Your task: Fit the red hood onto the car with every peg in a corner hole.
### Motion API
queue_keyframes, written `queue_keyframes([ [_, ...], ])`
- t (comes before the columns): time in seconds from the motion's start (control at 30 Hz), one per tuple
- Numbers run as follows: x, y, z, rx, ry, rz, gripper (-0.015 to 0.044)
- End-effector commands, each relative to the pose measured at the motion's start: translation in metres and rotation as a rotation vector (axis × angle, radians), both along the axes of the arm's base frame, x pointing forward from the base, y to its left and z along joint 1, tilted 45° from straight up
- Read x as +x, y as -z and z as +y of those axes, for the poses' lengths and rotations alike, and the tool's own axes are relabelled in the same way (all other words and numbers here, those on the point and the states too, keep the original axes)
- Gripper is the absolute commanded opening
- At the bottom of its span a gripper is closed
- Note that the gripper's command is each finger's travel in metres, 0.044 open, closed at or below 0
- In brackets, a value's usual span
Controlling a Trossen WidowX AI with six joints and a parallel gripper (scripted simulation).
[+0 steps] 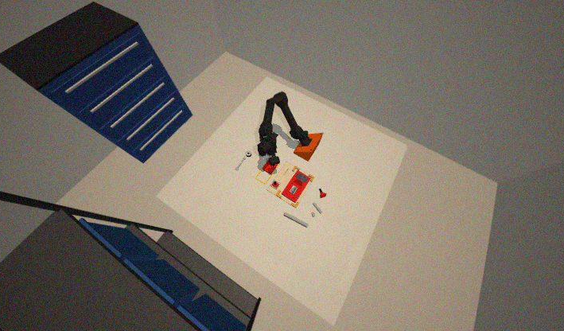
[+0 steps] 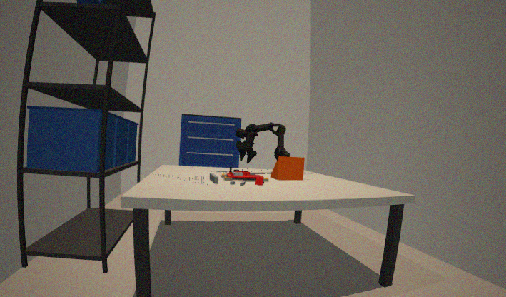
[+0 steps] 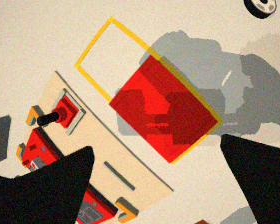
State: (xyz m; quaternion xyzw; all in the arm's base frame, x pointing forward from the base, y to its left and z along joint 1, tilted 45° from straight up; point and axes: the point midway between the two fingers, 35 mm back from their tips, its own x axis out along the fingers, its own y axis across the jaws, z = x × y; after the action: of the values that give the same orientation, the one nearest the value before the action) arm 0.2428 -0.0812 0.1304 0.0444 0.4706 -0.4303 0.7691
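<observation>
The red hood (image 1: 268, 166) (image 3: 165, 111) lies flat on the table, half inside a yellow outlined rectangle (image 1: 259, 177) (image 3: 94, 43). My gripper (image 1: 272, 160) (image 2: 246, 156) (image 3: 159, 148) is open and empty. It hangs some way above the hood, pointing down, with the hood showing between the two dark fingers in the wrist view. The red car chassis (image 1: 295, 185) (image 2: 244, 175) (image 3: 36, 151) sits in the tan jig board (image 1: 282, 172) (image 3: 114, 145) right beside the hood, with the grey engine block on its deck. The pegs are too small to make out.
The arm's orange base block (image 1: 309, 146) (image 2: 287, 168) stands behind the jig. A small wheel with a rod (image 1: 247, 154) (image 3: 260, 0), grey bars (image 1: 295, 219) (image 3: 3, 137) and a red cone (image 1: 322, 192) lie around. A blue drawer cabinet (image 1: 111, 90) (image 2: 210, 140) and a shelf rack (image 2: 81, 96) stand off the table.
</observation>
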Motion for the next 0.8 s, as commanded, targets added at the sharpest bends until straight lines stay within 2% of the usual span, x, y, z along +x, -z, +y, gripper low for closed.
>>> queue_keyframes([
  [0.0, 0.0165, 0.0039, -0.0047, -0.147, -0.401, 0.631, 0.0440],
  [0.77, 0.0194, 0.0111, -0.0122, -0.148, -0.412, 0.647, 0.0440],
])
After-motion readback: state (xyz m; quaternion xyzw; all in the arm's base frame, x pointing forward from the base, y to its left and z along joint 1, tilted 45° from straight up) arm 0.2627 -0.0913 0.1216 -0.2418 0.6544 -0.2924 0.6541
